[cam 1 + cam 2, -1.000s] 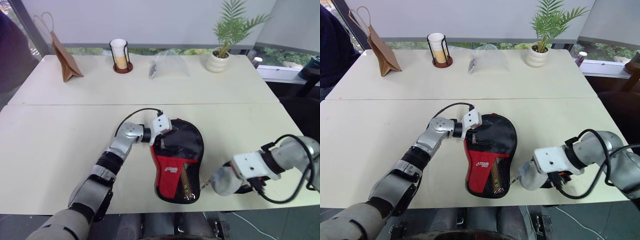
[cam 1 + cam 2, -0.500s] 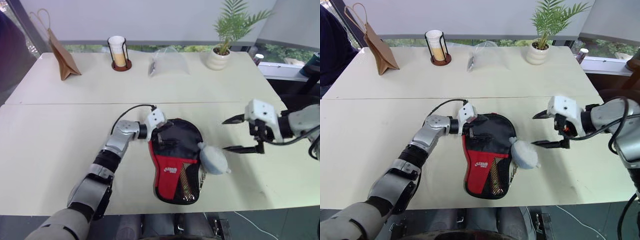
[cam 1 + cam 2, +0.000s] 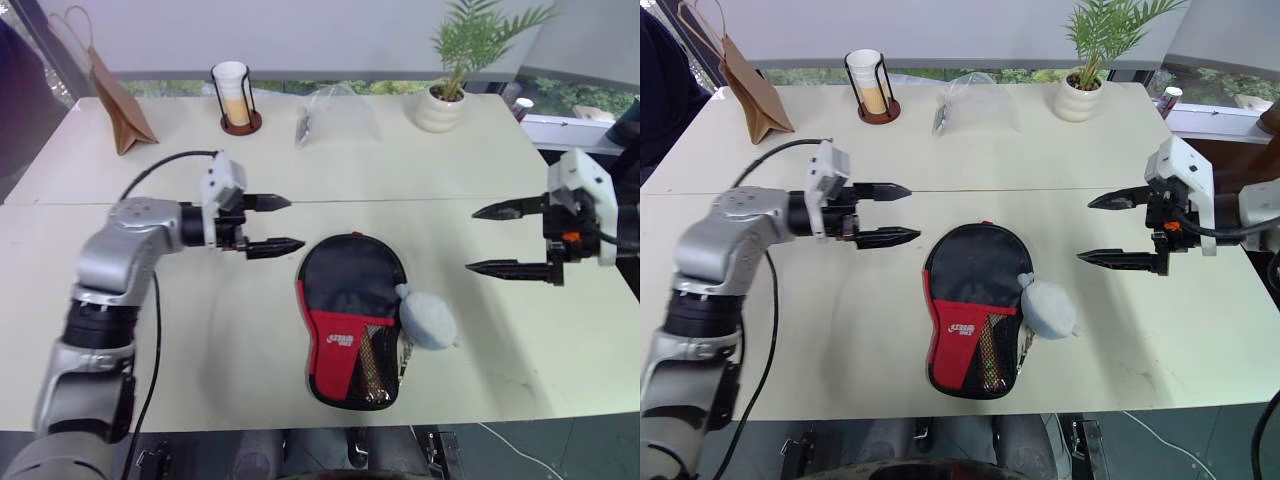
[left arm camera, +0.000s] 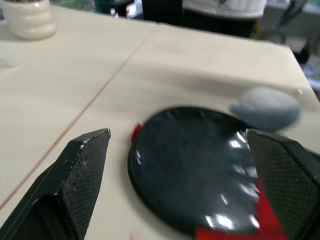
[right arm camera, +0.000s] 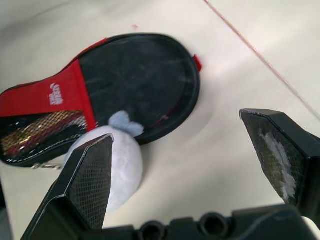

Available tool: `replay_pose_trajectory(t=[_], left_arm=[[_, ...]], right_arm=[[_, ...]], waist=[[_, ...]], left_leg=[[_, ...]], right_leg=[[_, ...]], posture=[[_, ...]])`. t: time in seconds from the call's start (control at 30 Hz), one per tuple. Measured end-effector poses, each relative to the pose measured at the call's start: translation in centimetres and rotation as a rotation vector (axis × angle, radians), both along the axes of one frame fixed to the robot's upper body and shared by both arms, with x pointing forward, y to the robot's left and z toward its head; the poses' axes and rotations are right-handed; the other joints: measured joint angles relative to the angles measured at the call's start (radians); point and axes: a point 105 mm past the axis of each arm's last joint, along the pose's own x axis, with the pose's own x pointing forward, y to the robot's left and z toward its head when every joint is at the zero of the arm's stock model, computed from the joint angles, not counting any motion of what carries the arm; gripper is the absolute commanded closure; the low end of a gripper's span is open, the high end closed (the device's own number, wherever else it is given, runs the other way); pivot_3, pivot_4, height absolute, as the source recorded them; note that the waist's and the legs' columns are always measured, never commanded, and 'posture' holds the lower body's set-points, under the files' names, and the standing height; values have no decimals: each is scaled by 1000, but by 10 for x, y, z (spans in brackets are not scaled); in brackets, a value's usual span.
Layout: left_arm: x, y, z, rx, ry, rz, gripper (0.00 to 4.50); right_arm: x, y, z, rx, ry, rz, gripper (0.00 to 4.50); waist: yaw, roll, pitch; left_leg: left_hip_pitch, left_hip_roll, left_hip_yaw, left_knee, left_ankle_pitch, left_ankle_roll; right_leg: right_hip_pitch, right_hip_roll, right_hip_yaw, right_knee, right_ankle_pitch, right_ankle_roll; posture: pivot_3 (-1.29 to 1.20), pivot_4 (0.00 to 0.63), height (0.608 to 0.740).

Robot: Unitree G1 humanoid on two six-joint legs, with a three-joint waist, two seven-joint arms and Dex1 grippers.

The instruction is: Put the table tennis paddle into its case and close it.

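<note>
Before calling the job done, check the case (image 3: 350,300): flat on the table (image 3: 200,330) near the front edge, round black end away from the robot, red panel and mesh pocket (image 3: 375,360) nearest. Note the grey pompom (image 3: 428,320) resting against the case's right side on its cord. Judge the table tennis paddle to be inside, going by the full, even shape of the pouch. Treat the brownish stripes behind the mesh as possibly its handle, too small to confirm.

Left gripper (image 3: 275,222): raised above the table, left of the case and apart from it, black fingers spread wide, pointing right, holding nothing. Right gripper (image 3: 490,240): likewise raised, right of the case and well apart, fingers as wide, pointing left, holding nothing.

To finish well, look round the rim for any gap in the zip, especially near the small red tab (image 3: 960,224) at the far end. Cannot tell from these views whether the seam is shut all round. If a gap is found, pin the round end lightly with the left fingers and draw the pull with the right. Keep clear of the pompom cord, which could drag the pouch sideways.
</note>
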Motion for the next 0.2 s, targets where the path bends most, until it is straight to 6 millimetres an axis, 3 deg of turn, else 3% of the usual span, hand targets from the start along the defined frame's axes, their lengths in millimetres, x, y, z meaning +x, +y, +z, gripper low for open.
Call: replay_pose_trajectory(t=[0.2], left_arm=[[-24, 19, 11, 25, 39, 10, 0]], right_arm=[[-9, 6, -5, 11, 11, 12, 68]], waist=[[0, -1, 1]], left_leg=[[0, 0, 0, 1, 1, -2]], right_leg=[[0, 0, 1, 2, 0, 0]], posture=[[0, 150, 740]])
